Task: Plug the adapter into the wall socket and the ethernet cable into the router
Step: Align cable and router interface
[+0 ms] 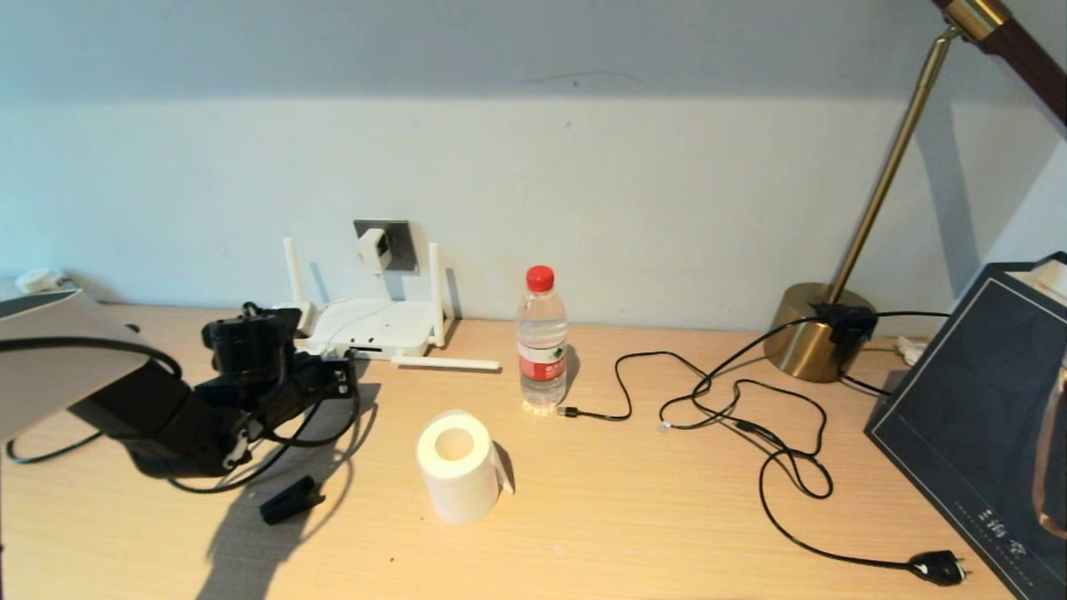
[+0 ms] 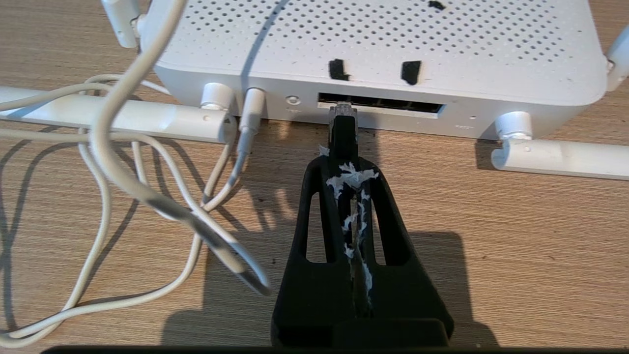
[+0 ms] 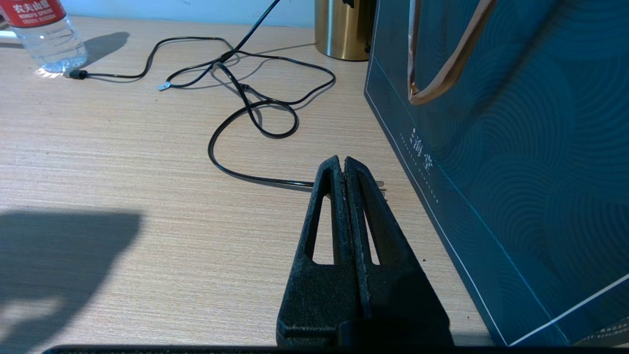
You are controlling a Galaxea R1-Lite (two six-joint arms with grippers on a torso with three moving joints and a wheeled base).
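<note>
While the adapter (image 1: 374, 248) is seen seated in the wall socket (image 1: 398, 237) on the far wall, the second step is judged in hand. The ethernet cable (image 2: 342, 133) plug is held clamped between the left gripper (image 2: 344, 162) fingers, its tip at the mouth of the leftmost port of the router (image 2: 378, 59). A straight push inward is called for next. The right gripper (image 3: 341, 164), fingers pressed together on nothing, is parked near right on the tabletop (image 3: 123, 162).

Pale wall (image 1: 667, 183) behind sunlit wooden desk (image 1: 633, 517).
</note>
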